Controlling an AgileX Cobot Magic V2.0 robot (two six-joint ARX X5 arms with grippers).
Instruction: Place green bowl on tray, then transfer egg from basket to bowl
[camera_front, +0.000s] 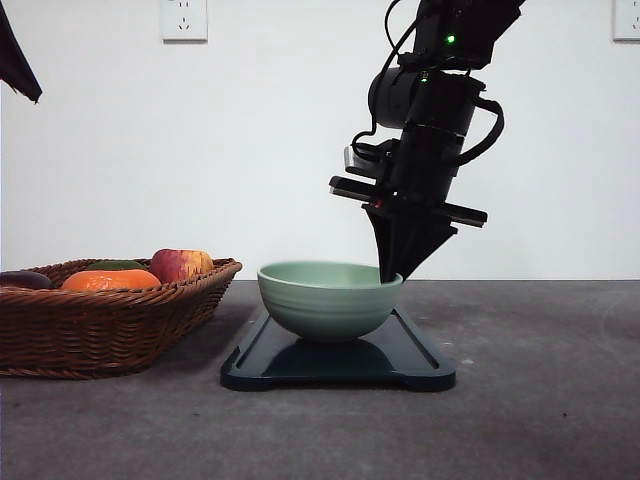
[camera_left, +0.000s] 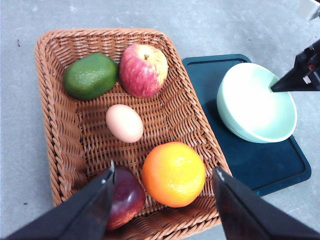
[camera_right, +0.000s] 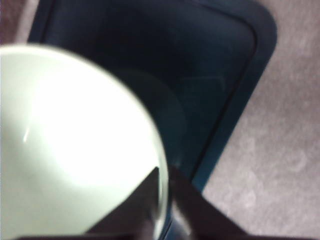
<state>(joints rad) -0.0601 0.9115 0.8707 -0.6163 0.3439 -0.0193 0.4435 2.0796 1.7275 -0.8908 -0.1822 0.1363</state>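
Observation:
The pale green bowl (camera_front: 325, 300) sits on the dark tray (camera_front: 420, 365) at mid-table. My right gripper (camera_front: 392, 272) comes down from above and is shut on the bowl's right rim. In the right wrist view one finger lies inside the bowl (camera_right: 75, 140) and one outside it, over the tray (camera_right: 200, 75). My left gripper (camera_left: 163, 170) hangs open above the wicker basket (camera_left: 42, 90), holding nothing. The egg (camera_left: 124, 123) lies in the middle of the basket floor. The bowl (camera_left: 257, 102) and tray (camera_left: 270, 165) stand just beside the basket.
Around the egg in the basket lie a green avocado (camera_left: 90, 76), a red-yellow apple (camera_left: 143, 70), an orange (camera_left: 173, 174) and a dark red fruit (camera_left: 127, 195). The basket (camera_front: 100, 330) sits at the table's left, close to the tray. A white wall stands behind.

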